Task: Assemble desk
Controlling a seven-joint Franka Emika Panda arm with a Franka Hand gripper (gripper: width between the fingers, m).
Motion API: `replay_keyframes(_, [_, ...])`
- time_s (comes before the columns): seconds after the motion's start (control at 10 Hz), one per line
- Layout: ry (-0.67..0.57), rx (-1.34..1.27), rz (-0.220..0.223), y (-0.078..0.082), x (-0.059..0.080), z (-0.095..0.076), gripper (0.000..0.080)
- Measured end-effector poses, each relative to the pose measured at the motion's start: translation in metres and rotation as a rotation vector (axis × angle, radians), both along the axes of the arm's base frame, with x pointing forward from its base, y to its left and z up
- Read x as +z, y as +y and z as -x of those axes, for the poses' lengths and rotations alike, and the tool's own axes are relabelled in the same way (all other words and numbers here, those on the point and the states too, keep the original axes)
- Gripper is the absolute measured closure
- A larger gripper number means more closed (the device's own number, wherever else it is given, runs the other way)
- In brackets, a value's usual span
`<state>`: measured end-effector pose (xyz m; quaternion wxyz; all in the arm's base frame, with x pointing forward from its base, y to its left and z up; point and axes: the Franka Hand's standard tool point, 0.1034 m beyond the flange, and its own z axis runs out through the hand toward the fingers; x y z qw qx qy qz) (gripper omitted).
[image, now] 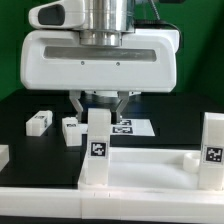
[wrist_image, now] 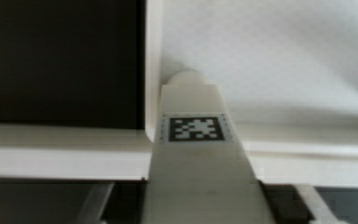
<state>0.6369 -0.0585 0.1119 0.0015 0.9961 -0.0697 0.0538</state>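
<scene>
**Leg gripped at the panel's edge**

The pincer [image: 99,112] is closed narrow on the top of an upright leg [image: 98,150]. The leg stands on the tabletop panel [image: 140,185], toward the exterior view's left, and a second leg [image: 212,148] stands at its right. This looks like the seating step: next it needs a square press or twist home (how deep it sits, I cannot tell). A loose leg [image: 38,122], another loose leg [image: 70,130] and the marker board [image: 135,127] lie behind on the black bench [image: 15,105], with a green wall [image: 10,40] beyond.
</scene>
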Motion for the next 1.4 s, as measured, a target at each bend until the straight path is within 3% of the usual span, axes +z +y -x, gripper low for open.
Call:
replay_keyframes(0.7, [-0.005, -0.745, -0.08, 0.0037, 0.0, -0.0006, 0.0509])
replay_keyframes(1.0, [-0.007, -0.902, -0.1, 0.0044, 0.0001, -0.001, 0.0509])
replay_keyframes(1.2, [-0.007, -0.863, -0.096, 0.0045, -0.0001, -0.0009, 0.0509])
replay_keyframes(1.3, [-0.006, -0.861, -0.096, 0.0049, -0.0002, -0.0009, 0.0311])
replay_keyframes(1.4, [-0.005, -0.795, -0.089, 0.0045, -0.0002, -0.0007, 0.0203])
